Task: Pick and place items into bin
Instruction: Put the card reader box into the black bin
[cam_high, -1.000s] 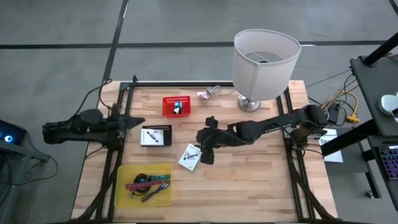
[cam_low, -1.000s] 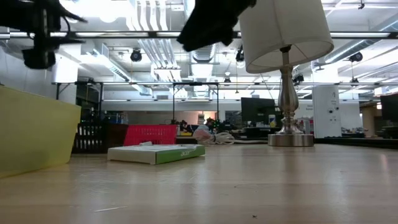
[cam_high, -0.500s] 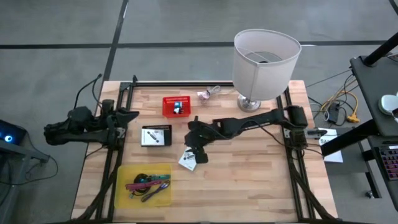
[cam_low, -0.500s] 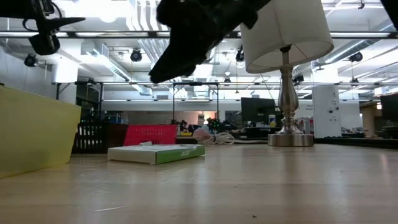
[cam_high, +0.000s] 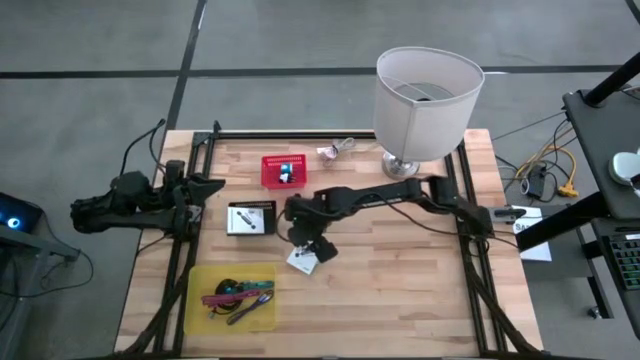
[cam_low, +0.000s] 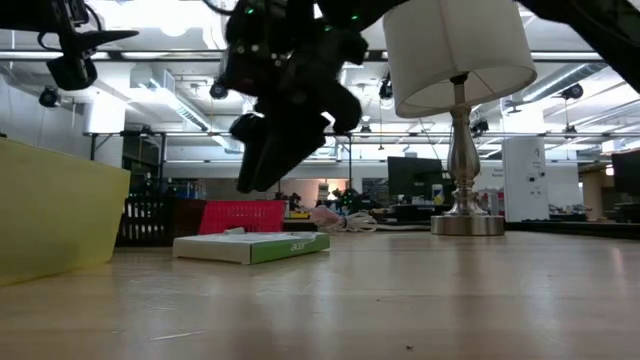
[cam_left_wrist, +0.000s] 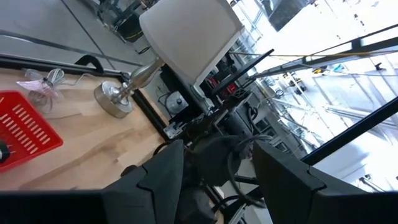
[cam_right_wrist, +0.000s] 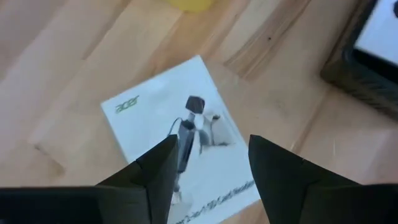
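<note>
Butcher-block table (cam_high: 400, 290) in a big open office. The right gripper (cam_right_wrist: 208, 163) hung directly over the white Acer card (cam_right_wrist: 183, 149), fingers spread with nothing between them. The card's long axis ran roughly 1-to-7 on the table, just past 1 o'clock of the yellow bin (cam_high: 200, 300). Left gripper (cam_left_wrist: 214, 177) waited off at 9 o'clock, also parted, far less handy.

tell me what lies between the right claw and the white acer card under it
Nothing: in the right wrist view the right claw stands open over the white card with only air between. The low view shows the claw clear above the card.
</note>
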